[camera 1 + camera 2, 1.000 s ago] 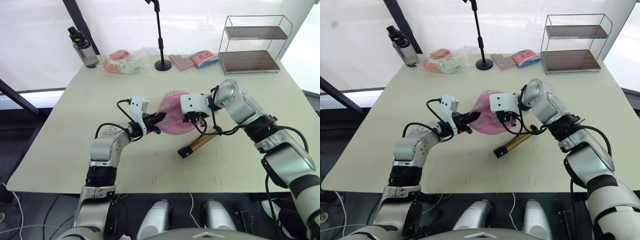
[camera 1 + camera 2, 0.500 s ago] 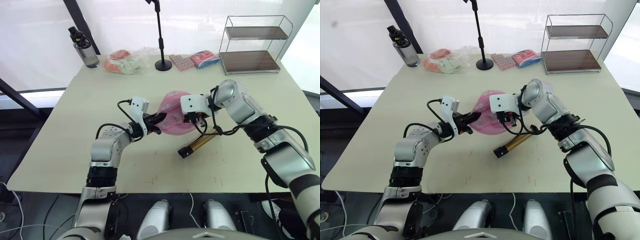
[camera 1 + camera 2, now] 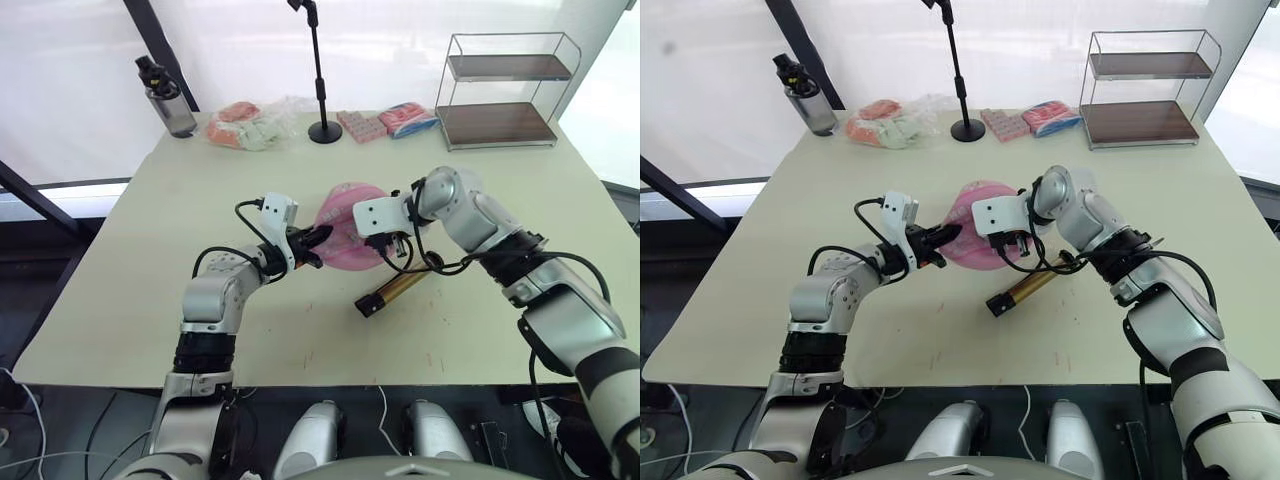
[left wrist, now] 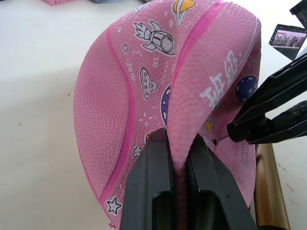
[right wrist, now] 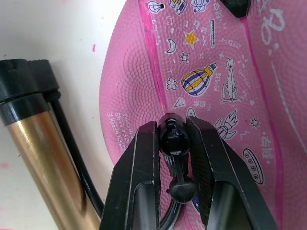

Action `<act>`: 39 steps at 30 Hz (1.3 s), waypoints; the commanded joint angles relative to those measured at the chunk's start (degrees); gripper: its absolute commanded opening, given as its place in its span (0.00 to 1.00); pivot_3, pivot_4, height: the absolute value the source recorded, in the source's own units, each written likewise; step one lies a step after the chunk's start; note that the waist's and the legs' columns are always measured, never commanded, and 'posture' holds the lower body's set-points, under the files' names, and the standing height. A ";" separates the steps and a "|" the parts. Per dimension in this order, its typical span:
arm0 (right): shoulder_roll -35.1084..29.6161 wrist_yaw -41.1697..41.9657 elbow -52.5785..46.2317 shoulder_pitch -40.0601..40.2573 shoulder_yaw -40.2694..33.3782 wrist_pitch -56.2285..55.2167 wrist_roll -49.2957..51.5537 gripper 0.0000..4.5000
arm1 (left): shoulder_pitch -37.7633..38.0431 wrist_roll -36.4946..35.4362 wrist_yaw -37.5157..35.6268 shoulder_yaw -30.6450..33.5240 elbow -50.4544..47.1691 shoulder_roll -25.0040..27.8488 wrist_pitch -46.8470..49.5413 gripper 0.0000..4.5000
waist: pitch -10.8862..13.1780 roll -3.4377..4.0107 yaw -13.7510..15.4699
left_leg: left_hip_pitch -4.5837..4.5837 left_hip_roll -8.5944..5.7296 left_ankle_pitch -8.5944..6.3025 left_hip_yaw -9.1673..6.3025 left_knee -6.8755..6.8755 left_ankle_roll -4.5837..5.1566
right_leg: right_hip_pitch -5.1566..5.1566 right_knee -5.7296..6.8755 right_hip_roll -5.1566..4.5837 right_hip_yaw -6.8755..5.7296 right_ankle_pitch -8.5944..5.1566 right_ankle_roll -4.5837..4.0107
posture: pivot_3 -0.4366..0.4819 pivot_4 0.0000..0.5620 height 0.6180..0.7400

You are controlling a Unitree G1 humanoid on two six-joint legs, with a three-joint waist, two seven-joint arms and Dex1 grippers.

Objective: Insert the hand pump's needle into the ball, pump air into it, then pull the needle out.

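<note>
The pink ball (image 3: 345, 238) is deflated and folded, standing on edge at mid-table. My left gripper (image 4: 176, 143) is shut on its folded rim from the left side (image 3: 318, 240). My right gripper (image 5: 172, 132) is shut on the needle's black fitting (image 5: 172, 142), pressed close against the ball's printed face on the right (image 3: 385, 240). The thin pin shows between the fitting and the rubber. The gold hand pump (image 3: 392, 290) lies on the table just in front of the ball. Its black hose (image 5: 79, 165) loops up to the fitting.
At the table's far edge stand a black microphone stand (image 3: 322, 70), a dark bottle (image 3: 165, 95), a bag of packets (image 3: 250, 122), pink-blue packets (image 3: 390, 120) and a wire shelf (image 3: 505, 90). Bare tabletop lies left and right of the ball.
My right arm has shifted slightly left, its gripper still shut on the fitting at the ball. The left arm and the ball have held still.
</note>
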 commanded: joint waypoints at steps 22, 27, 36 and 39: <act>5.95 -6.47 13.69 0.55 3.96 0.23 -7.25 0.07 | 2.82 -2.46 -0.48 -4.22 6.18 -0.58 9.84 0.00 | -0.87 -0.09 -1.36 | 1.44 0.01 -0.14 -0.09 -0.62 0.18 | 1.08 -0.10 0.05 0.28 -0.35 0.28 | 0.48 0.27 1.00; 6.27 -7.32 16.44 0.54 4.52 -0.14 -8.60 0.07 | 2.84 -2.39 -0.37 -4.25 6.52 -0.61 9.81 0.00 | -1.07 -0.07 -1.39 | 1.48 0.01 -0.15 -0.10 -0.64 0.18 | 1.11 -0.10 0.05 0.28 -0.36 0.28 | 0.48 0.27 1.00; 7.54 -9.18 20.03 0.51 5.29 -1.32 -9.46 0.07 | 2.95 -2.40 -0.14 -4.22 6.94 -0.49 9.77 0.00 | -1.31 -0.06 -1.46 | 1.75 -0.13 -0.28 -0.33 -0.77 -0.04 | 1.24 -0.11 0.06 0.38 -0.41 0.27 | 0.48 0.27 1.00; 7.69 -9.35 20.54 0.69 5.61 -1.57 -9.72 0.07 | 2.95 -2.36 -0.12 -4.10 7.11 -0.35 9.73 0.00 | -1.31 -0.06 -1.45 | 1.76 -0.14 -0.29 -0.37 -0.78 -0.06 | 1.27 -0.11 0.06 0.37 -0.43 0.27 | 0.48 0.27 1.00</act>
